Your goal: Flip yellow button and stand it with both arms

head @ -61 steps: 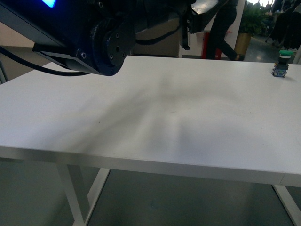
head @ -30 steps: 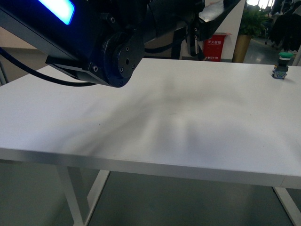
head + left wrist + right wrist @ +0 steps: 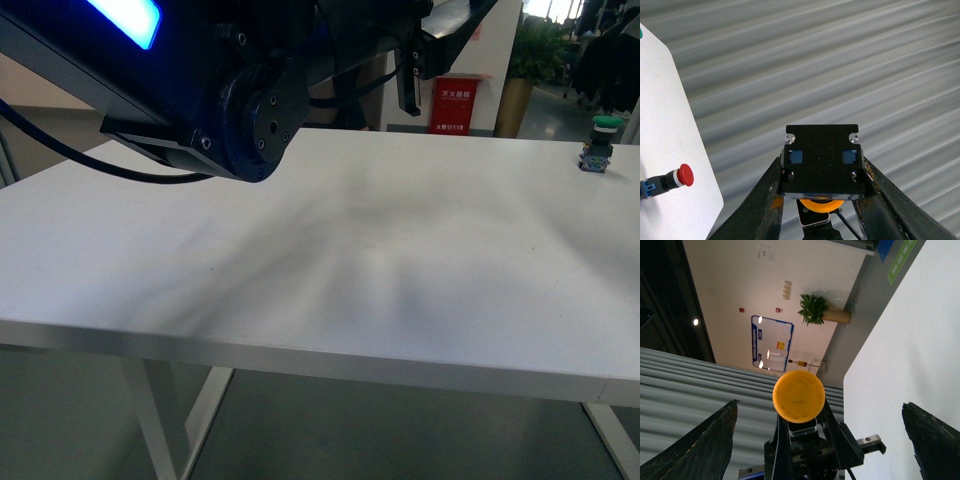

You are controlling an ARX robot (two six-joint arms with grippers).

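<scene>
The yellow button is held in the air, off the table. In the left wrist view my left gripper (image 3: 821,172) is shut on it: its dark contact body (image 3: 821,160) faces the camera and the yellow cap (image 3: 820,206) shows below it. In the right wrist view the yellow cap (image 3: 798,396) faces the camera, gripped by the left gripper's fingers (image 3: 837,440). My right gripper (image 3: 820,404) is wide open, with one finger on either side of the button and not touching it. In the front view only a dark arm (image 3: 240,100) shows at the top; the button is hidden there.
The white table (image 3: 350,250) fills the front view. A green-capped push-button (image 3: 600,143) stands at its far right. A red-capped push-button (image 3: 675,177) lies near the table edge (image 3: 715,200) in the left wrist view. A red bin (image 3: 452,105) and a plant (image 3: 530,60) stand behind.
The dark arm's joint moved right and slightly down in the front view over the last second. A person walking in the background is now mostly hidden behind the arm.
</scene>
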